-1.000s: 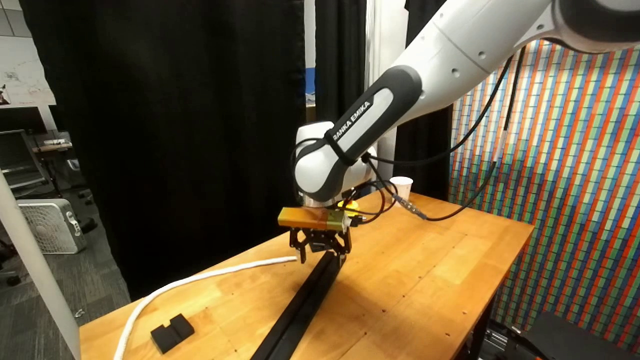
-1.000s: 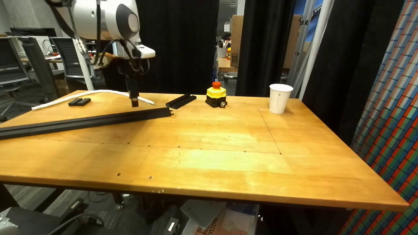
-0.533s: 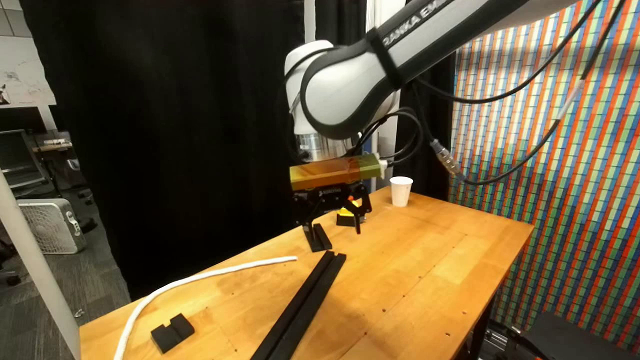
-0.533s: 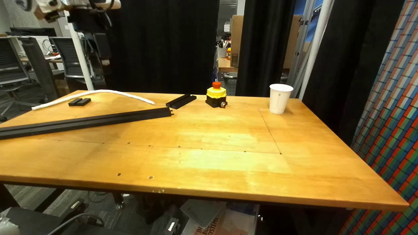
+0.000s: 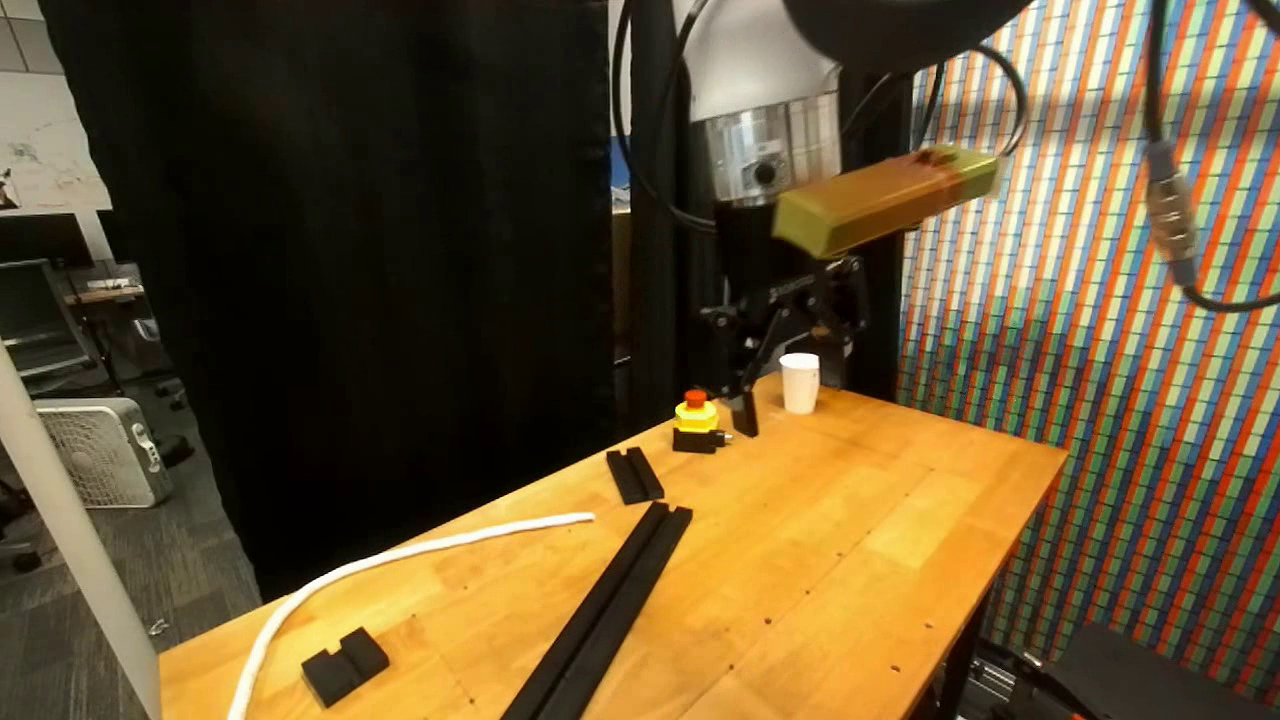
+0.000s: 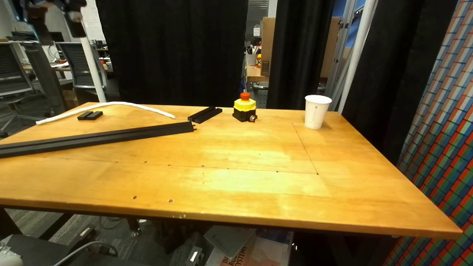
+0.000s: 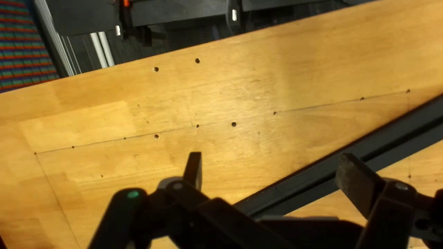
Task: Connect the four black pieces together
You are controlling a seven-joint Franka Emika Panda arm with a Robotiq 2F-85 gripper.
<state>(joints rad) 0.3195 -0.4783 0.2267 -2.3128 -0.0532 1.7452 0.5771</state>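
Note:
A long, grooved black strip [image 5: 622, 610] lies flat on the table and runs out of frame at the bottom. It shows in an exterior view [image 6: 96, 138], with small pins at its far end. In the wrist view the strip [image 7: 304, 178] has a thin seam across it, so pieces are butted end to end. A separate shorter grooved black piece [image 5: 635, 475] lies beyond the strip's end, apart from it; it also shows in an exterior view [image 6: 205, 115]. I cannot tell how many pieces form the strip. My gripper [image 7: 271, 155] is open and empty, raised high above the table.
A small chunky black block [image 5: 345, 665] lies beside a white cord [image 5: 400, 553]. A red button on a yellow and black base [image 6: 244, 107] and a white cup [image 6: 317, 112] stand on the wooden table [image 6: 240, 192]. Black curtains hang behind the table.
The arm has lifted my gripper from near the strip's end to high above the table and moved it sideways. The fingers are apart. The strip, shorter piece and block have not moved.

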